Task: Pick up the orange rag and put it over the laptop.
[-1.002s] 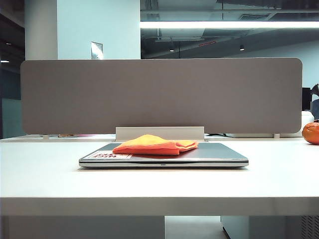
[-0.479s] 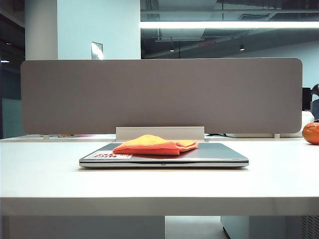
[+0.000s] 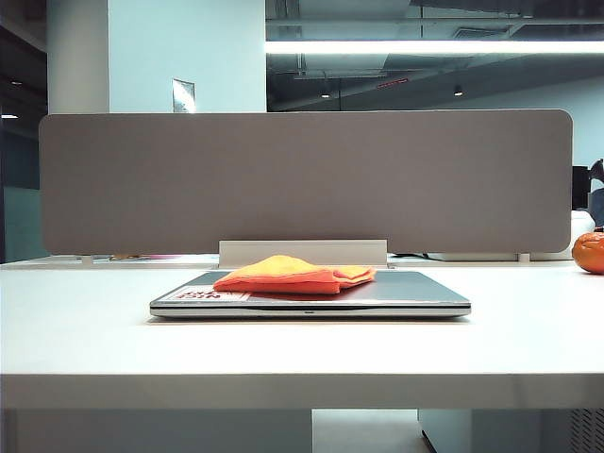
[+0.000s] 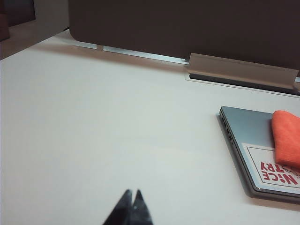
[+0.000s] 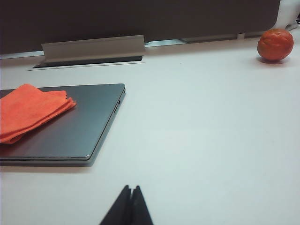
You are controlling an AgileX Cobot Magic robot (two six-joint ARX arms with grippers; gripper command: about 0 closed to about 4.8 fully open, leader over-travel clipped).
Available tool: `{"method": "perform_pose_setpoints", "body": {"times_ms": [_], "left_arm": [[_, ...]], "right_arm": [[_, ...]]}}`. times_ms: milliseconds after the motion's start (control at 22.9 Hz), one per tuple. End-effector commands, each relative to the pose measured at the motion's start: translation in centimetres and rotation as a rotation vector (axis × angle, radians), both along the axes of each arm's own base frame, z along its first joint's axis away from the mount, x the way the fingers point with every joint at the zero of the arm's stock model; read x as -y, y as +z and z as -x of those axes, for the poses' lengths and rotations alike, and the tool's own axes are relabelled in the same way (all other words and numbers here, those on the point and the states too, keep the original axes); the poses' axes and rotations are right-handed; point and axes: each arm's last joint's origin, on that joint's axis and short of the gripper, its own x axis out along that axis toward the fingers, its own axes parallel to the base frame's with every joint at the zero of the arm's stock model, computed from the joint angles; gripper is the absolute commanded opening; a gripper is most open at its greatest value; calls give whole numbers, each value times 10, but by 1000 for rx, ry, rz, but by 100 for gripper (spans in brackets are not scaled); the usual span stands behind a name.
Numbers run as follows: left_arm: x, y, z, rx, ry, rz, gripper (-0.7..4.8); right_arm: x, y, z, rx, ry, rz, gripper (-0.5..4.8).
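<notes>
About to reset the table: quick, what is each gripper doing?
Left gripper: shut, holding nothing, over bare table beside the laptop.
Right gripper: shut, empty, over the table on the laptop's other side.

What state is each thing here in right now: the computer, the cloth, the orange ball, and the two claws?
Laptop: lid closed, flat on the table.
Orange rag: folded, lying on the laptop's lid, covering only part of it.
Round orange object: resting on the table, apart from the laptop.
Left claw: shut, empty, above bare table.
Right claw: shut, empty, above bare table.
</notes>
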Motion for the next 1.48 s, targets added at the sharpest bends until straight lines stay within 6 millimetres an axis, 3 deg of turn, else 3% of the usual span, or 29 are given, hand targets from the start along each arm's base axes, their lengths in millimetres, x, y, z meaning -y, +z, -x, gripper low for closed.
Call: {"method": "perform_pose_setpoints", "body": {"times_ms": [44, 1482], "left_arm": [[2, 2, 0, 15, -18, -6, -6], [6, 2, 0, 15, -59, -24, -6]], "right_arm": [[0, 0, 0, 9, -2, 0, -5], [0, 0, 0, 9, -2, 0, -5]]}}
